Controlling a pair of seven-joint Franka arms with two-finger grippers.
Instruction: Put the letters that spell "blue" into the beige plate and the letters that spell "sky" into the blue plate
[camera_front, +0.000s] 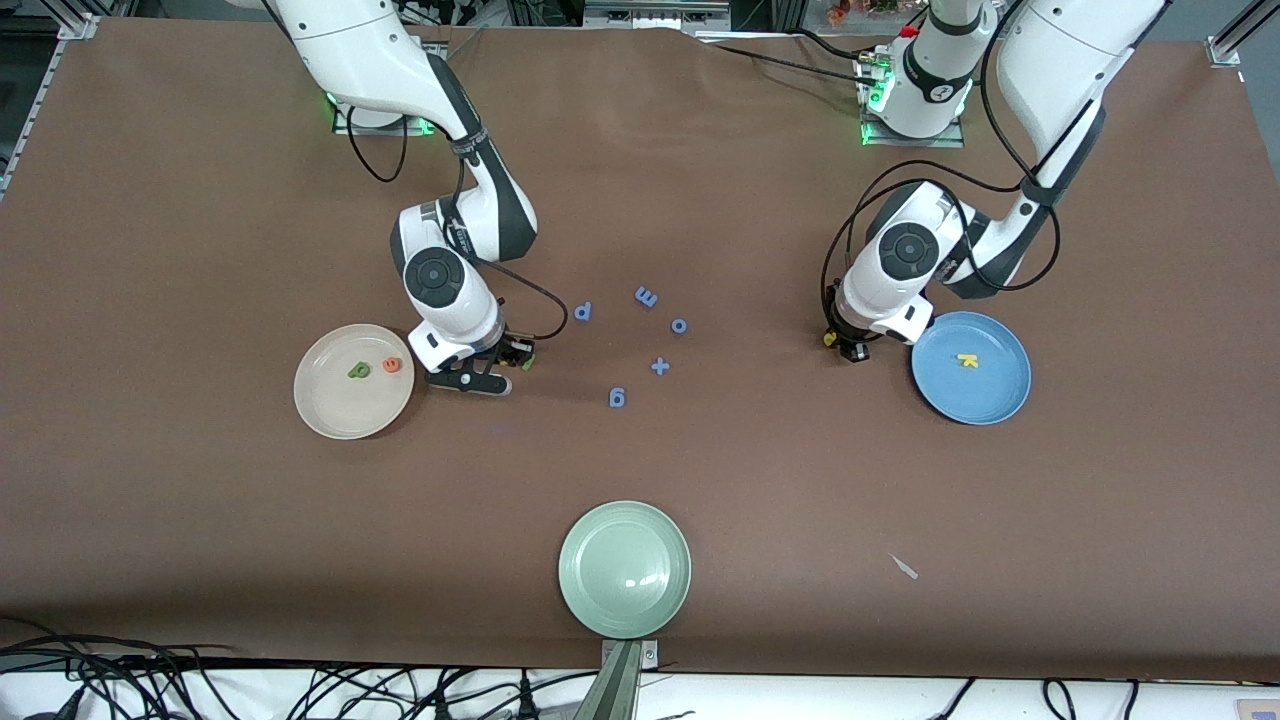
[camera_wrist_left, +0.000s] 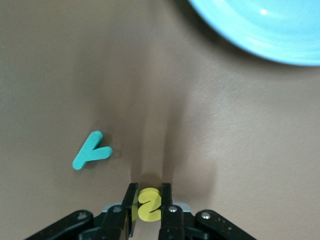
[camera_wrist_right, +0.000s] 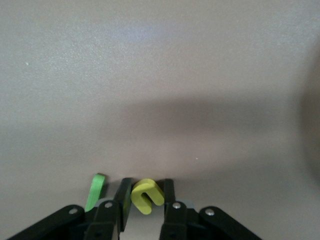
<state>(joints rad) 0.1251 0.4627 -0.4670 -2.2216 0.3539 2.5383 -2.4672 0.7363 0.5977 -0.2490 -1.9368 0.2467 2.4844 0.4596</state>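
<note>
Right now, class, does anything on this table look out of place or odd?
One thing: a small pale scrap lies on the brown table, nearer the front camera than the blue plate. It is no letter and sits in no plate. Nothing looks spilled or damaged.

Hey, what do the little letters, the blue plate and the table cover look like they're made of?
Letters, such as the yellow s and yellow u: probably foam, going by their thick flat-cut edges and matte, evenly coloured faces.
Blue plate: glossy, with a bright highlight in the left wrist view; glazed ceramic or hard plastic, I cannot tell which.
Table cover: matte brown, finely grained; likely a fabric or vinyl sheet.
</note>
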